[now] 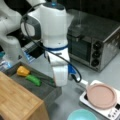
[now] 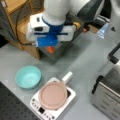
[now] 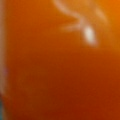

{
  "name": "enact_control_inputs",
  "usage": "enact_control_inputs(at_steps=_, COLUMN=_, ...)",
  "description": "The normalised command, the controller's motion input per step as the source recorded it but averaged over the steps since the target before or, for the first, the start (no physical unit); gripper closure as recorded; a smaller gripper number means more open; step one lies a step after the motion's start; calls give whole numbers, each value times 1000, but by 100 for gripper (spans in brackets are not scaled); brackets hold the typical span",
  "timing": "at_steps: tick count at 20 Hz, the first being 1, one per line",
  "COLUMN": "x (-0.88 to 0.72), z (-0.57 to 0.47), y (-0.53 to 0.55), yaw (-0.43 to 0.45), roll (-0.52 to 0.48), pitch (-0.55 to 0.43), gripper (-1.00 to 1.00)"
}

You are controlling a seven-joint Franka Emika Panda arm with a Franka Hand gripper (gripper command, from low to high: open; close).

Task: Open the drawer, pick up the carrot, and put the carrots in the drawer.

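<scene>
The gripper (image 2: 50, 46) is closed around the carrot (image 3: 60, 65), whose orange tip (image 2: 50, 49) shows below the blue hand, over the open drawer (image 1: 42, 91). In that drawer lie a yellow toy vegetable (image 1: 23, 71) and a green one (image 1: 33, 80).

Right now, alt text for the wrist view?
A glossy orange surface, the carrot, fills almost the whole wrist view, pressed close to the camera. A small white highlight sits at upper right. No gripper fingers or drawer are visible here.
</scene>
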Motion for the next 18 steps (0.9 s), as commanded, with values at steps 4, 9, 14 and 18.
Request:
enact_control_inputs(at_steps=4, x=-194, z=-20, y=-90, yaw=316, roll=227, pitch=-50, gripper=100)
enact_control_inputs(at_steps=9, x=-170, z=9, y=-109, yaw=197, roll=200, pitch=-22, gripper=100)
enact_control_inputs(at_steps=14, x=-87, z=-69, y=-68, yaw=154, roll=192, pitch=2, gripper=100)
enact_control_inputs(at_steps=18, x=-9, z=-144, y=-56, yaw=236, roll=175, pitch=28, gripper=100)
